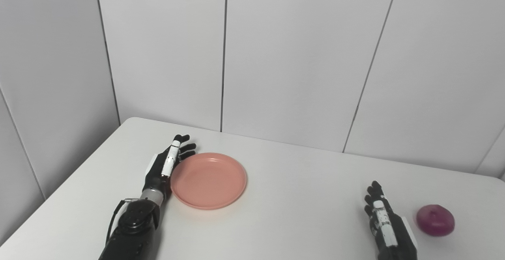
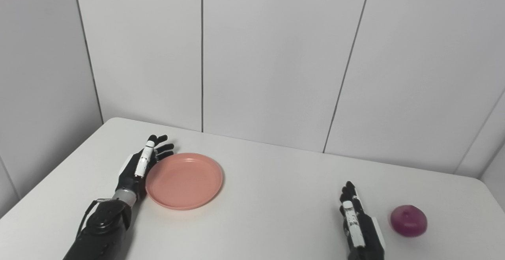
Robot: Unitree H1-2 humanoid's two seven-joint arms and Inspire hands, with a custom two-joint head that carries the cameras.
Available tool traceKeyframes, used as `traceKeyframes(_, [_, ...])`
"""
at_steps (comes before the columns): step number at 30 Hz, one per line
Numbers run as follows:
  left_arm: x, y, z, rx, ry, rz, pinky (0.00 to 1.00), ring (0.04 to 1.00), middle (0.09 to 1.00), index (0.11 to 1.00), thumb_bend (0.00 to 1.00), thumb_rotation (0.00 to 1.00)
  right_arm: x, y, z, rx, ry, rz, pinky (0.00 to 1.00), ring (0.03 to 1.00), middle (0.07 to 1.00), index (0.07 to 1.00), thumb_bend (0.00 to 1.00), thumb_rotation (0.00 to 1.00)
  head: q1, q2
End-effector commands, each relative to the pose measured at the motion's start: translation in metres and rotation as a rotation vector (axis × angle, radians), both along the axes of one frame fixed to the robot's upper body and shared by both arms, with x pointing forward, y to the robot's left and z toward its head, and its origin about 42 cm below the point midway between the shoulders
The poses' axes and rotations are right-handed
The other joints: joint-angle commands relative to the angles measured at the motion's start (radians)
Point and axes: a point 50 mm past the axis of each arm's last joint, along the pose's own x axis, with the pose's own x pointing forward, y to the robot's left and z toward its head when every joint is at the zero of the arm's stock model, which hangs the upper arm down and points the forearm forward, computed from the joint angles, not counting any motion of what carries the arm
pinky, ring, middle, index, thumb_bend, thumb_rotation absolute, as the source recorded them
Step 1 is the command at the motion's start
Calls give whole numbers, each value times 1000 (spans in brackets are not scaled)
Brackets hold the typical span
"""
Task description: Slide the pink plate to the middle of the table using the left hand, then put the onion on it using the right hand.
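Observation:
The pink plate [image 1: 208, 180] lies flat on the white table [image 1: 292, 204], left of the middle. My left hand [image 1: 167, 164] is part shut, fingers bent, its palm edge against the plate's left rim. The purple onion [image 1: 435, 220] sits near the table's right front. My right hand [image 1: 384, 218] is open and empty, edge-on, just left of the onion with a small gap between them. The same scene shows in the right eye view: the plate [image 2: 184, 180], the left hand [image 2: 143, 162], the onion [image 2: 408, 220], the right hand [image 2: 357, 222].
Grey panelled walls stand behind the table's far edge [image 1: 300, 143] and along its left side. Bare table surface lies between the plate and my right hand.

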Motion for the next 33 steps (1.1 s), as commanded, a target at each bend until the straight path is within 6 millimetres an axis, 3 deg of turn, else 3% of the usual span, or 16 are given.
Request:
traceKeyframes(1, [15, -34, 16, -22, -22, -104, 813, 815, 806, 844, 576, 1000, 10, 12, 20, -2, -50, 24, 1000, 1000, 989, 1000, 505, 827, 0, 1])
traceKeyframes(9, [14, -55, 6, -42, 4, -147, 817, 821, 810, 843, 573, 1000, 9, 26, 24, -37, -67, 23, 1000, 1000, 992, 1000, 506, 842, -136, 0])
traceKeyframes(17, [10, -82, -5, -81, 20, -208, 811, 814, 807, 831, 585, 1000, 8, 37, 28, -5, -32, 7, 1000, 1000, 994, 1000, 500, 843, -169, 1])
traceKeyframes(26, [-3, -120, 4, -95, 34, -260, 806, 813, 806, 833, 574, 1000, 8, 38, 26, -5, -26, -8, 1000, 995, 975, 983, 514, 776, -148, -4])
traceKeyframes(33, [-13, -148, 7, -107, 36, -278, 797, 802, 812, 836, 558, 1000, 7, 29, 24, -8, -32, 12, 1000, 1000, 987, 998, 501, 807, -66, -14])
